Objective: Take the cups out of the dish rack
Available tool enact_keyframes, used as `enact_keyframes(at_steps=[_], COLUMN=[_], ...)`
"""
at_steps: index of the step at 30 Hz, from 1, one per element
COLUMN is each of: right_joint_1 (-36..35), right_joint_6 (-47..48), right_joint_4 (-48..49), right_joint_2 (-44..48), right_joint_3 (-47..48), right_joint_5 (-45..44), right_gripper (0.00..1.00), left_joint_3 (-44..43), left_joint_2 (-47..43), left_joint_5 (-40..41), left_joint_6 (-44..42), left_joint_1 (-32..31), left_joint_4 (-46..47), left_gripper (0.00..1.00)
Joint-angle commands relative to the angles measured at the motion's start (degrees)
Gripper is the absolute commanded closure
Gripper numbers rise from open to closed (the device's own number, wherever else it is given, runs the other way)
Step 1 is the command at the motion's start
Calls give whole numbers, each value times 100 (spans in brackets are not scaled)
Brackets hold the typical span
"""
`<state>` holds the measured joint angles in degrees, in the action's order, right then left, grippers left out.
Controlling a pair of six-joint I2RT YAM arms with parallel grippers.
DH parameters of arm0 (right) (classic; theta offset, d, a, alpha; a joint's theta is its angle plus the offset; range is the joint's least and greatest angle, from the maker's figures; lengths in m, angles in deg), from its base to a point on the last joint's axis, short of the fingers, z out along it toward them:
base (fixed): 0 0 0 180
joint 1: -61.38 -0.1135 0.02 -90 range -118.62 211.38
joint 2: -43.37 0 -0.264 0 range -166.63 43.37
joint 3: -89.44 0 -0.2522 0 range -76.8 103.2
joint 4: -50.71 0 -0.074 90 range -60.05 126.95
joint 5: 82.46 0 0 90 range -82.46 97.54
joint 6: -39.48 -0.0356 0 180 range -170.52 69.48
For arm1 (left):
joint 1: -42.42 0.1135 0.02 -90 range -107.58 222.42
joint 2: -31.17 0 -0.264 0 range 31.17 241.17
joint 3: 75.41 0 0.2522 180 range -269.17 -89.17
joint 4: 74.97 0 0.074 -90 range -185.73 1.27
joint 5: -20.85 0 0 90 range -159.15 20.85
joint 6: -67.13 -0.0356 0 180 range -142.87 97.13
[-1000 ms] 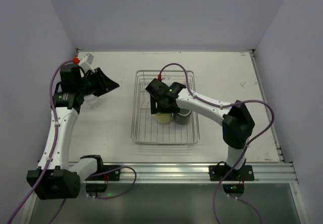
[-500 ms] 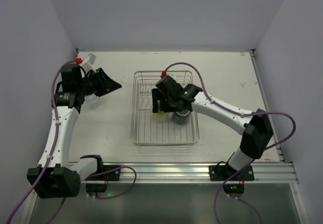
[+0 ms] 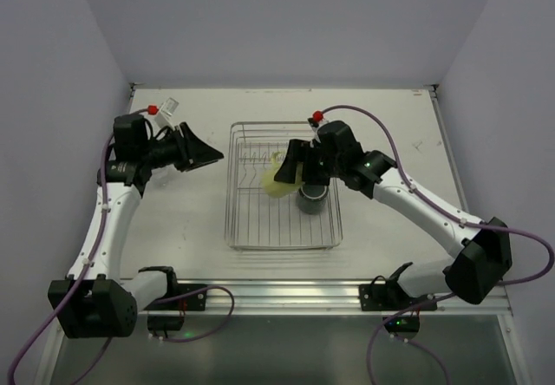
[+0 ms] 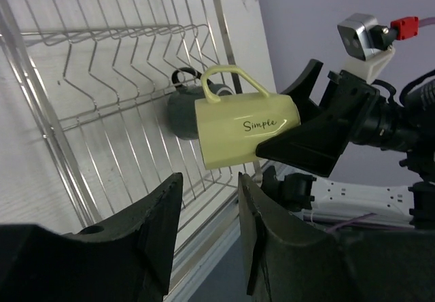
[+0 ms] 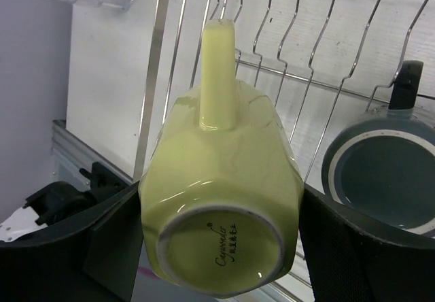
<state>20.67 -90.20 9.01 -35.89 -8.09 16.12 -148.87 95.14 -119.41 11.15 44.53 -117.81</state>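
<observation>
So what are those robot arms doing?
They're taking cups out of the rack. The right gripper is squeezing the yellow cup and holding it in the air over the rack, tipped on its side. The dark mug is still sitting in the rack. The left gripper is open and empty, off to the left of the rack.
</observation>
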Motion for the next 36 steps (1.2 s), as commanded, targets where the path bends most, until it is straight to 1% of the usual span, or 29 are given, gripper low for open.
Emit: enact_keyframes(at_steps=[1, 2, 4, 5, 7, 8, 10, 11, 13, 15, 18, 21, 25, 29, 34, 36], right_joint_1=[238, 300, 441, 484, 599, 686, 757, 827, 898, 1021, 1126, 1258, 1381, 1399, 1399, 1399], right_joint_6=[-22, -40, -127, -171, -346, -408, -637, -716, -1013, -1330, -1550, -1866, -2263, -2474, -2799, -2852], right_joint_4=[1036, 1141, 1545, 1703, 2073, 2169, 2460, 2574, 2759, 3127, 3172, 3260, 3445, 3533, 3875, 3919], right_joint_2=[552, 596, 754, 789, 860, 860, 860, 851, 834, 781, 737, 702, 702, 711, 667, 658], right_joint_3=[-155, -208, -393, -454, -586, -630, -683, -709, -797, -868, -859, -929, -1148, -1254, -1395, -1404], right_joint_5=[864, 978, 1286, 1391, 1698, 1787, 2093, 2182, 2340, 2683, 2886, 3123, 3369, 3387, 3492, 3510], right_gripper=[100, 100, 100, 100, 100, 100, 100, 100, 100, 100, 100, 100, 100, 100, 100, 100], left_joint_3=[362, 493, 906, 1038, 1389, 1496, 1872, 1996, 2208, 2200, 2182, 2077, 2068, 2191, 2235, 2244], left_joint_2=[-121, -147, -278, -314, -393, -420, -542, -586, -657, -675, -692, -736, -701, -666, -780, -815], left_joint_5=[-967, -1142, -1231, -1258, -1250, -1249, -1267, -1284, -1285, -1241, -1179, -1065, -889, -679, -196, -133], left_joint_6=[936, 1140, 1579, 1999, 2371, 2720, 3126, 3589, 3909, 3841, 3744, 3437, 3006, 2830, 2531, 2434], left_joint_1=[-149, -341, -674, -781, -1036, -1081, -1142, -1151, -1178, -1204, -1239, -1265, -1301, -1362, -1634, -1731], left_joint_4=[709, 1146, 1675, 2191, 2669, 3193, 3758, 4422, 4866, 4903, 4903, 4807, 4613, 4631, 4833, 4885], left_gripper=[58, 58, 57, 57, 56, 54, 52, 49, 47, 43, 40, 38, 32, 30, 29, 29])
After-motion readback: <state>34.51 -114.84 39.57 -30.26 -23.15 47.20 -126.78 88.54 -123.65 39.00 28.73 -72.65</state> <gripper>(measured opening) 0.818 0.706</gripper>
